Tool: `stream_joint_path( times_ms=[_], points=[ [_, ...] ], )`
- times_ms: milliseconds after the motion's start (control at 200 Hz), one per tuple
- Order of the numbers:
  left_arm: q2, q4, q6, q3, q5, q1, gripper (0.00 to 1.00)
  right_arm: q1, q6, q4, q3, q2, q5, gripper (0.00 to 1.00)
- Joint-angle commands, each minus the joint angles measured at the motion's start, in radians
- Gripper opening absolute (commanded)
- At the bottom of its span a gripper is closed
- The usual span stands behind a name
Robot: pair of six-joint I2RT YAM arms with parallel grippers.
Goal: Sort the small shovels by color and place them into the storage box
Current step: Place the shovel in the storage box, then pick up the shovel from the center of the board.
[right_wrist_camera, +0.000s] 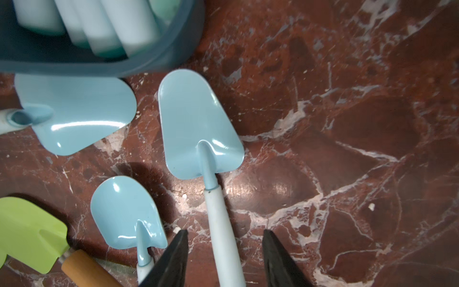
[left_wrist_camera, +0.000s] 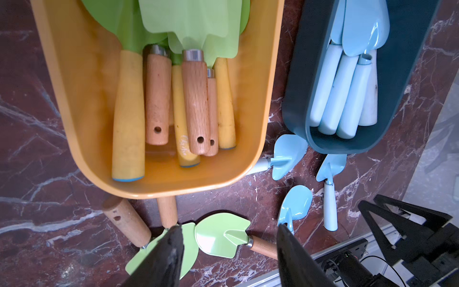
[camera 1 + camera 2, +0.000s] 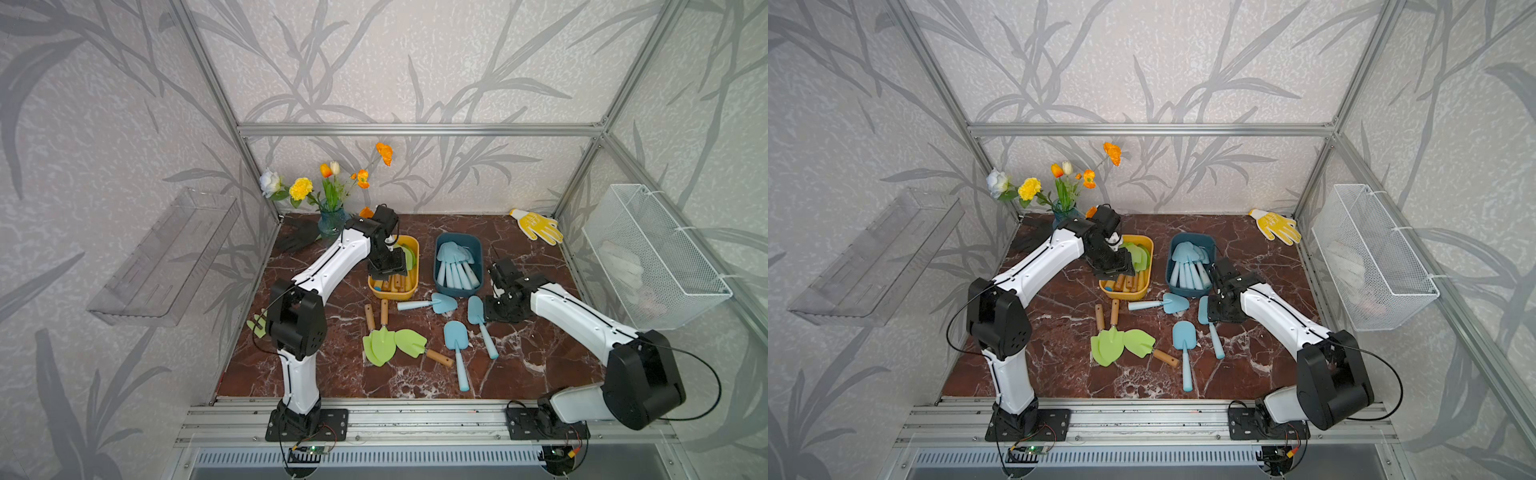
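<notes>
Though crowded at centre, bare bench toward right edge and along front. Only narrow lane between yellow box and blue box.

Green shovels loose just in front of yellow box, more inside it. Blue shovels loose in front of blue box, more inside.

Left hand above near end of yellow box, arm stretched forward: released, empty.

Right hand low beside blue box's near corner, pointing down: released, straddling handle of rightmost blue shovel, not touching.

Lab robot test cell: alu frame w/ wallpaper panels, marble-look tabletop.
</notes>
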Motion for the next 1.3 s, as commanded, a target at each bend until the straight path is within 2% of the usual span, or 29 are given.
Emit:
stream_joint_path(
  times_ms=[0,270,485,690,765,960,1295],
  points=[
    [-0.003,0.06,-0.052,-0.06,-0.01,0.0,0.6,0.058,0.038,-0.003,-0.007,-0.015,-0.036,0.5],
    [-0.022,0.051,-0.048,-0.087,-0.033,-0.003,0.6,0.246,0.077,0.018,-0.015,0.036,-0.028,0.51],
    [-0.062,0.041,-0.049,-0.121,-0.07,-0.001,0.6,0.281,0.142,0.106,0.12,0.153,-0.107,0.51],
    [-0.12,0.022,-0.039,-0.162,-0.088,0.002,0.6,0.28,0.41,0.144,0.287,0.336,-0.226,0.51],
    [-0.151,0.022,-0.039,-0.185,-0.089,0.005,0.6,0.283,0.536,0.179,0.292,0.363,-0.259,0.51],
    [-0.234,0.026,-0.041,-0.241,-0.096,0.009,0.6,0.284,0.852,0.225,0.256,0.385,-0.247,0.51],
    [-0.338,0.055,-0.052,-0.35,-0.095,0.018,0.6,0.291,1.115,0.283,0.272,0.437,-0.191,0.52]
  ],
)
